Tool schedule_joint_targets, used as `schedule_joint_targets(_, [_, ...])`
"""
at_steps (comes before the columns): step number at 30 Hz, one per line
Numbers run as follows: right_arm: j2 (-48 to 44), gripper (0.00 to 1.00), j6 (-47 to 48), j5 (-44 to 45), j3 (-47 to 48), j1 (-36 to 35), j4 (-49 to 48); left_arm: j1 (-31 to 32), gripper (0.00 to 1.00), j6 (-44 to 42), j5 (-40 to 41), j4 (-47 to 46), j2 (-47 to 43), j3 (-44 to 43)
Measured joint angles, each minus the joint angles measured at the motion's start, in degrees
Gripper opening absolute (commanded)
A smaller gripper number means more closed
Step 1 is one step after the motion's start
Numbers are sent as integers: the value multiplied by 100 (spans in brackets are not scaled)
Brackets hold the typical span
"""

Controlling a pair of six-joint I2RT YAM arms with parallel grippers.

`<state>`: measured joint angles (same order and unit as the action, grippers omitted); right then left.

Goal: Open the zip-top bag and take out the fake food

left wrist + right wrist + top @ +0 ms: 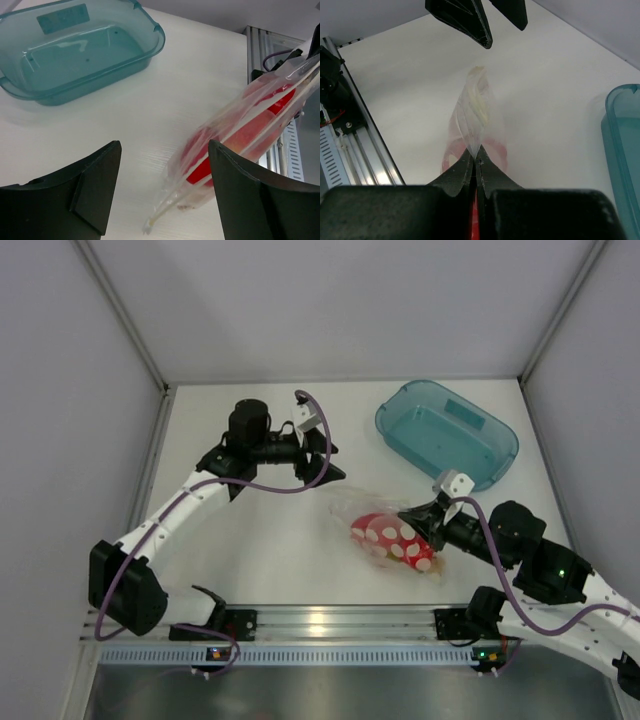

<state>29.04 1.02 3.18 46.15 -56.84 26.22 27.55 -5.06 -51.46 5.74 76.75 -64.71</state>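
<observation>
bag (pixel 372 530): table centre, zip state unclear | food (pixel 395 538): red shapes inside, count unreadable through plastic | right gripper (pixel 476 161): pinched tight on bag's 2 o'clock edge | left gripper (pixel 165 147): spread wide, empty, at bag's 10 o'clock | tub (pixel 447 433): at 1 o'clock

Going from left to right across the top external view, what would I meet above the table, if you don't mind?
Left hand → zip-top bag → right hand; teal tub overlaps these, so it is omitted.
</observation>
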Motion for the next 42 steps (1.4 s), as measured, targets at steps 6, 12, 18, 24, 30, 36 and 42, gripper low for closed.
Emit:
schedule_joint_targets(6, [7, 0, 7, -140, 0, 0, -2, 232, 72, 50, -50, -111, 2, -125])
schedule_joint_targets(12, [-28, 0, 9, -197, -44, 0, 2, 431, 69, 44, -260, -111, 57, -120])
schedule_joint_targets(18, [-24, 0, 9, -175, -74, 0, -2, 518, 69, 46, -476, -114, 66, 4])
schedule_joint_targets(24, [-7, 0, 9, -133, -74, 0, -4, 538, 70, 57, -531, -120, 63, 98])
schedule_joint_targets(30, [-20, 0, 7, -127, -74, 0, -4, 662, 68, 59, -546, -125, 63, 229])
schedule_joint_targets(36, [0, 0, 7, -66, -76, 0, -4, 706, 71, 116, -341, -131, 42, 249])
schedule_joint_targets(42, [42, 0, 7, -13, -76, 0, -4, 706, 72, 254, 103, -149, -273, 251])
